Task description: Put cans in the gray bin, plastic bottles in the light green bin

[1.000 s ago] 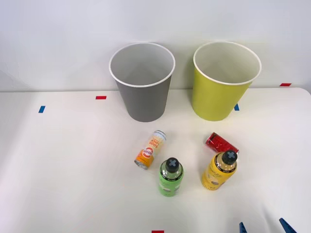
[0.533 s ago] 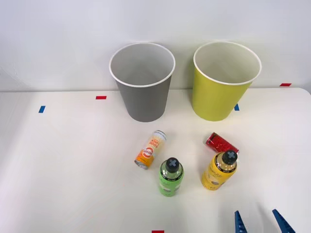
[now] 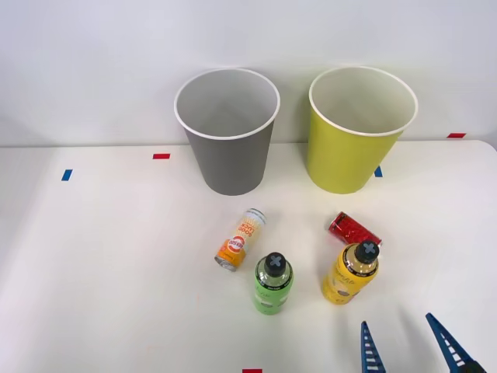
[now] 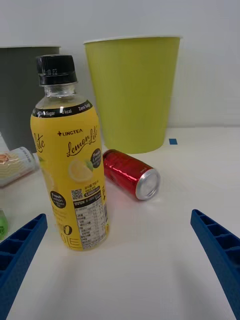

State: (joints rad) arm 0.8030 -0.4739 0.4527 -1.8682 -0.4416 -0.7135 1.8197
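From where I stand, nothing is sorted yet: all four containers sit on the white table in front of the two bins, which stand side by side at the far edge, the gray bin at about eleven o'clock from the table's middle and the light green bin at about one o'clock. The orange-and-white can lies on its side, its length pointing roughly toward the gap between the bins — it looks as if it was simply laid there to be picked. The green bottle stands upright just beside it, at about five o'clock from the can. The red can lies tipped over, and the yellow bottle stands right in front of it, touching or nearly so; I cannot tell which. The right gripper comes in low at five o'clock from the yellow bottle, its blue ribbed fingers spread wide and holding nothing. In the wrist view the yellow bottle and the red can behind it both lie between the spread fingers — my guess is the spread is set to take the upright bottle around its body, bound for the light green bin.
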